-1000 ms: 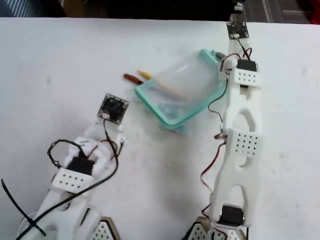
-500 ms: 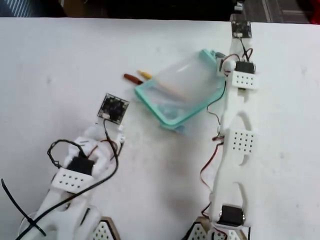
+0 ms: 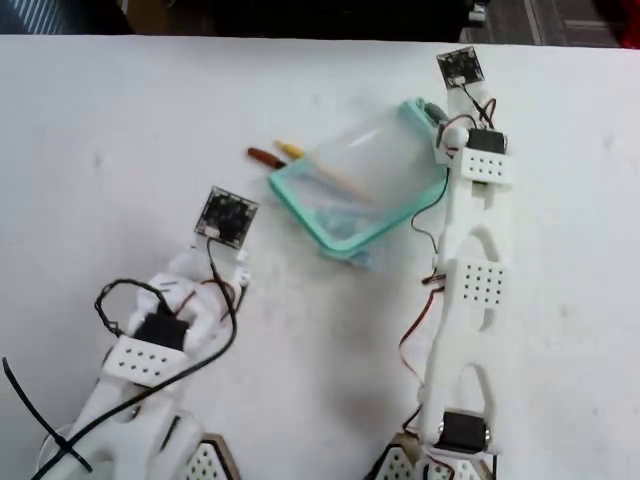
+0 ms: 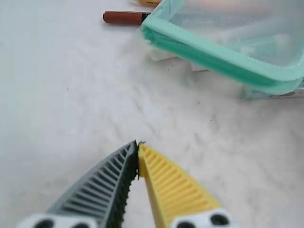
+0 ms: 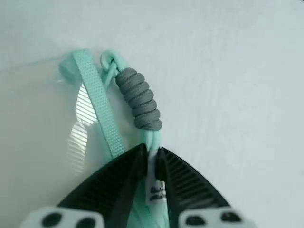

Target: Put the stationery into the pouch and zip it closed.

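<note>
A clear pouch [image 3: 365, 185] with a mint zip edge lies mid-table, with a thin stick [image 3: 340, 178] showing through it. A brown pen [image 3: 266, 157] and a yellow-tipped one [image 3: 289, 148] poke out at its left corner. My right gripper [image 3: 440, 118] is at the pouch's far right corner, shut on the mint cord of the zip pull [image 5: 139, 98], whose grey wrapped knot lies just past my right gripper [image 5: 151, 154]. My left gripper [image 4: 137, 145] hovers shut and holds nothing, short of the pouch's zip edge [image 4: 223, 52] and the brown pen [image 4: 122, 17].
A mint strap loop [image 5: 97, 107] lies beside the zip pull. The white table [image 3: 120, 110] stretches bare to the left and far side. My left arm [image 3: 160, 330] sits at the near left, and red and black wires [image 3: 425, 250] hang along the right arm.
The right wrist has shifted slightly left at the pouch's corner, still shut on the zip cord. The pouch and the left arm have stayed put.
</note>
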